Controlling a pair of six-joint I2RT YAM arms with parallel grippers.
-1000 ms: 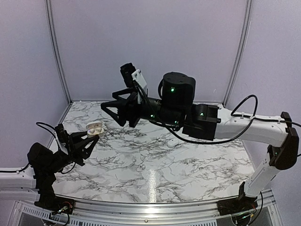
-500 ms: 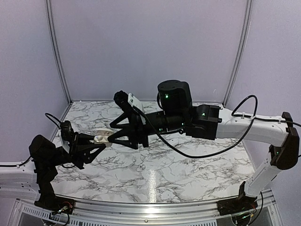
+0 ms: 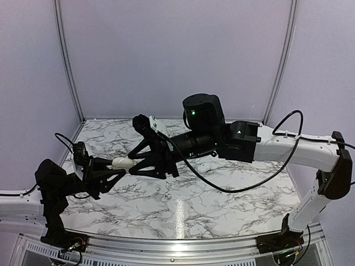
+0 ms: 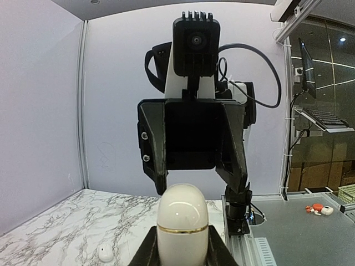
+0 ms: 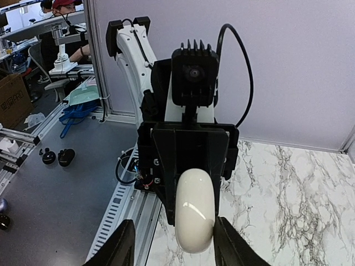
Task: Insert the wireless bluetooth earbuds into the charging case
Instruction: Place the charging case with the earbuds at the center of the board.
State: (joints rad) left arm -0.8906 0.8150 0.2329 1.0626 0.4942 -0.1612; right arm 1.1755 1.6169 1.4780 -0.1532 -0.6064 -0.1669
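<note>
Mid-air, left of centre: left gripper (image 3: 118, 164) and right gripper (image 3: 135, 161) meet head-on, charging case (image 3: 122, 163) between them, blocking passage. Earbud (image 4: 105, 254) loose on marble table (image 3: 183, 216); near strip passable.

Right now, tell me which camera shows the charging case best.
Left wrist: the charging case stands close and upright in the left claw, lid shut, seam clear. Right wrist shows only its smooth face. Top external shows just a small white blob.

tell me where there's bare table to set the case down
Bare marble table runs across the near middle, and there is more in the back left corner. It is crowded mid-left, where the left gripper holds the charging case between the open fingers of the right gripper.
</note>
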